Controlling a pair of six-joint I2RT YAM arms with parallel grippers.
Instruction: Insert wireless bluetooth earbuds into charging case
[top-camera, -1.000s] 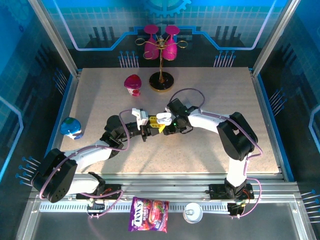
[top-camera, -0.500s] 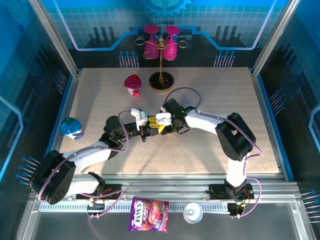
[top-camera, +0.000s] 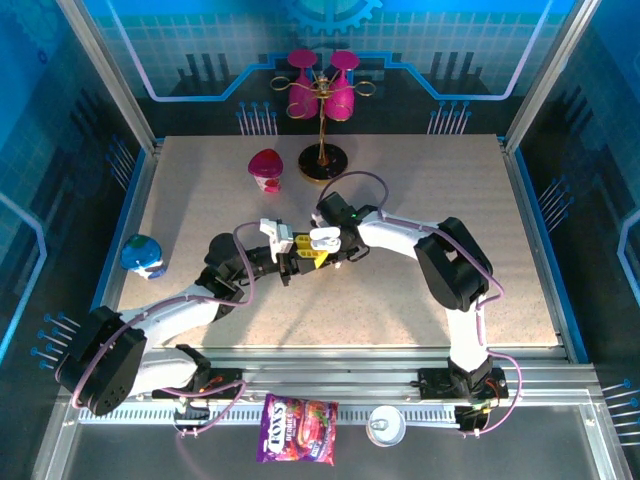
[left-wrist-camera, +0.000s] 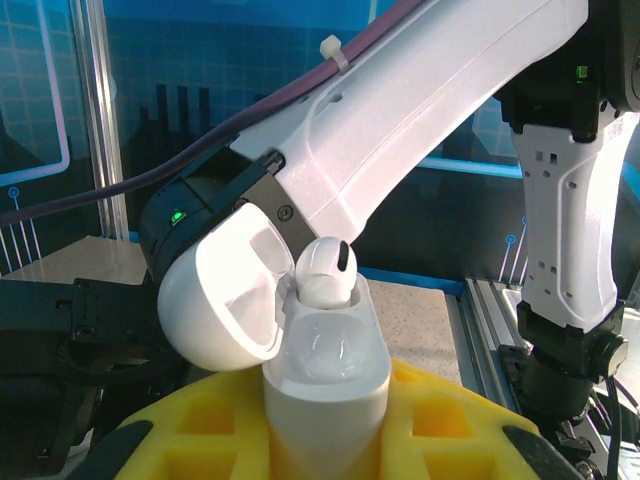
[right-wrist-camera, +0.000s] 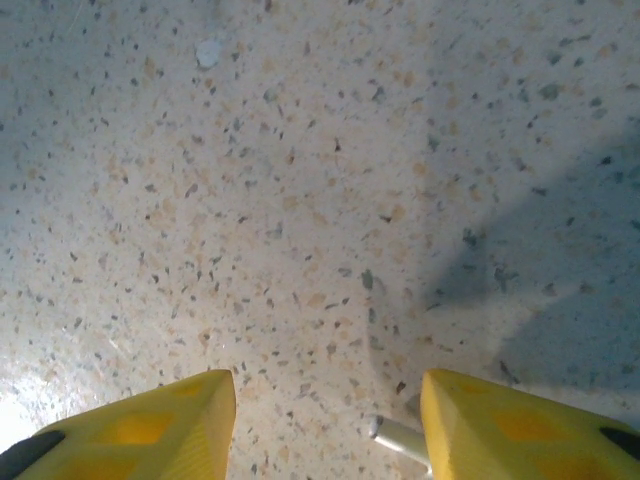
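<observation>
The left gripper (left-wrist-camera: 325, 445) is clamped on the lower body of the charging case (left-wrist-camera: 325, 365), with its yellow fingers (left-wrist-camera: 180, 440) pressed against either side and the case standing upright between them. The case's lid (left-wrist-camera: 220, 300) is swung open to the left. One white earbud (left-wrist-camera: 322, 272) sits in the case's mouth, its rounded head with a dark spot standing proud of the rim. Whether it is fully seated cannot be told. Just behind the case, the white right arm (left-wrist-camera: 430, 90) slants across the left wrist view. From above, the two arms meet near the middle of the speckled bench (top-camera: 450, 180), and the left gripper (top-camera: 298, 260) is just beside the right gripper (top-camera: 330, 246). The right gripper (right-wrist-camera: 325, 420) has its yellow fingertips (right-wrist-camera: 190, 420) standing apart with mostly bare bench between them. A small pale rod (right-wrist-camera: 400, 437) lies against the inner edge of one finger; what it is cannot be told.
</observation>
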